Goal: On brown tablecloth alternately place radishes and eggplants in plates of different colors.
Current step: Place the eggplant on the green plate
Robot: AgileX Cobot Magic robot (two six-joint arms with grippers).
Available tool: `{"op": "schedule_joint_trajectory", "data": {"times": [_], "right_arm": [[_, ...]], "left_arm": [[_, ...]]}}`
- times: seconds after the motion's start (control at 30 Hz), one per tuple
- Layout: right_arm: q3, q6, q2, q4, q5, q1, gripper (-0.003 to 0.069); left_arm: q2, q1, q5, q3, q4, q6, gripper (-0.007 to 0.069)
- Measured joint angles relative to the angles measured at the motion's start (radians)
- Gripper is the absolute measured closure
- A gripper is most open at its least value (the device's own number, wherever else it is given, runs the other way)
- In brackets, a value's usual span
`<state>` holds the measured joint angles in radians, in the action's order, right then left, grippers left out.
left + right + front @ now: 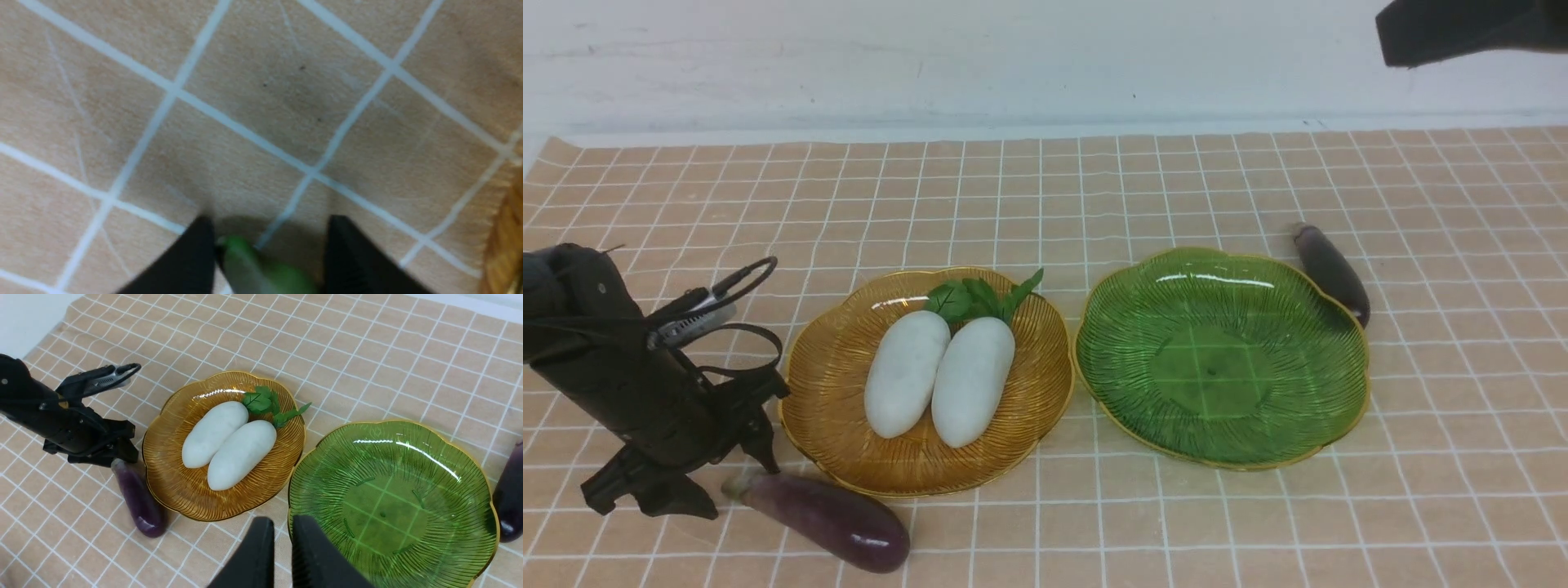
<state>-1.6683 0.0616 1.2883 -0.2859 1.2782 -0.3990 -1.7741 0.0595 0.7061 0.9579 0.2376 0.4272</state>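
Two white radishes [905, 371] [972, 380] lie side by side in the amber plate [833, 359] on the brown tablecloth [1045, 196]. The green plate [1217, 359] to its right holds nothing. One eggplant [829, 518] lies on the cloth in front of the amber plate. The other eggplant [1331, 273] lies behind the green plate's right rim. My left gripper [737, 474] is low over the near eggplant's stem end. In the left wrist view its fingers stand apart [269, 222] with a greenish stem tip [253, 265] between them. My right gripper [282, 528] is shut and empty, high above the plates.
The white wall rises behind the cloth's far edge. A dark part of the right arm [1462, 33] shows at the top right of the front view. The amber plate's rim [506, 228] is close beside the left gripper.
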Motion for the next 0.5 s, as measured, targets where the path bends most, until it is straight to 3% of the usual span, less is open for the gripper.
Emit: {"op": "schedule_joint_trajectory", "data": {"times": [0.07,0.13,0.23,0.33,0.5], "right_arm": [[0.0,0.0,0.0,0.0,0.0,0.0,0.0601],[0.0,0.002,0.0,-0.001,0.0,0.0,0.0601],[0.0,0.002,0.0,-0.001,0.0,0.0,0.0601],[0.0,0.003,0.0,-0.001,0.0,0.0,0.0601],[0.0,0.003,0.0,-0.001,0.0,0.0,0.0601]], "left_arm": [[0.0,0.0,0.001,0.0,-0.022,0.0,0.0314],[-0.003,0.0,0.021,0.012,-0.075,-0.002,0.0438],[-0.006,0.0,0.052,0.033,-0.118,-0.003,0.0545],[-0.007,0.0,0.114,0.071,-0.168,-0.003,0.0607],[0.01,0.0,0.18,0.136,-0.186,-0.004,0.0628]]}}
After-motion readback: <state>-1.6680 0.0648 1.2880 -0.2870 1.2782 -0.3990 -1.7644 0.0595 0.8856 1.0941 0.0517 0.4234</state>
